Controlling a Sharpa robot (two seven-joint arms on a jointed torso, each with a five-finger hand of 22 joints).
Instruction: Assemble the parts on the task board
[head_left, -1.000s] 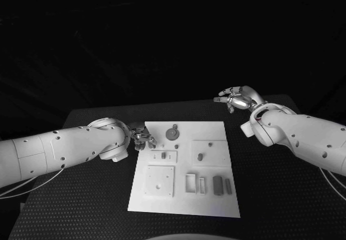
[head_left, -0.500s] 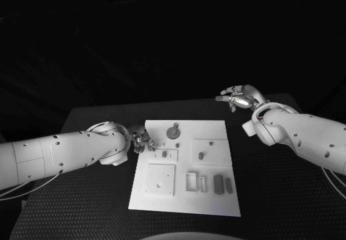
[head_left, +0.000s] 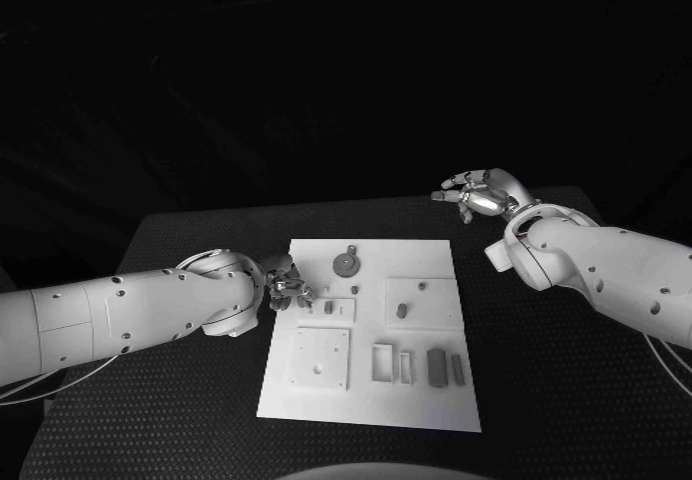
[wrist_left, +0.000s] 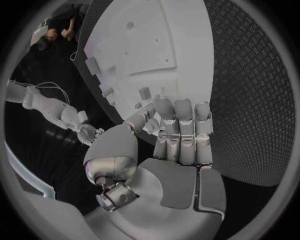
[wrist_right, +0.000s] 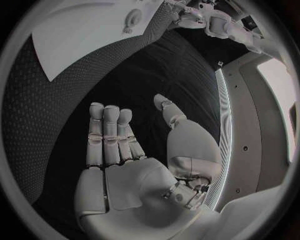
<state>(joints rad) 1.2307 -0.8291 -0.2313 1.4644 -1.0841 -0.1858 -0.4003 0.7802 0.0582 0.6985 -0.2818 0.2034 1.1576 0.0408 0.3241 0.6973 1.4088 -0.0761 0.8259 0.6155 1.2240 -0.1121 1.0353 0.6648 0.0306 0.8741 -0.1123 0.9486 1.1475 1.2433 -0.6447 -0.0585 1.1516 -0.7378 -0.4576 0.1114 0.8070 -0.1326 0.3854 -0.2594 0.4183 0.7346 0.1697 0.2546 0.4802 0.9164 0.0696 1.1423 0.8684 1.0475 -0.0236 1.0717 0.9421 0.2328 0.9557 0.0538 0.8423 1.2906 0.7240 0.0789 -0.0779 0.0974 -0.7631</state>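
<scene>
Head view: we see the task board (head_left: 375, 335) lying flat in the middle of the black table (head_left: 173, 400). Small grey parts (head_left: 434, 369) sit near its close edge beside a rectangular frame piece (head_left: 382, 363), a square plate (head_left: 319, 359) lies toward its left side, and a round part (head_left: 345, 265) rests near its far edge.

Our left hand (head_left: 284, 283) sits at the board's left edge, fingers curled toward it. From the left wrist view we find the left hand (wrist_left: 169, 135) with its fingertips over the board (wrist_left: 156, 40) edge; we cannot tell whether anything is pinched there.

Our right hand (head_left: 480, 196) is raised beyond the far right corner of the board, well apart from it. From the right wrist view, the right hand (wrist_right: 134, 155) is released, fingers extended and apart, grasping nothing.
</scene>
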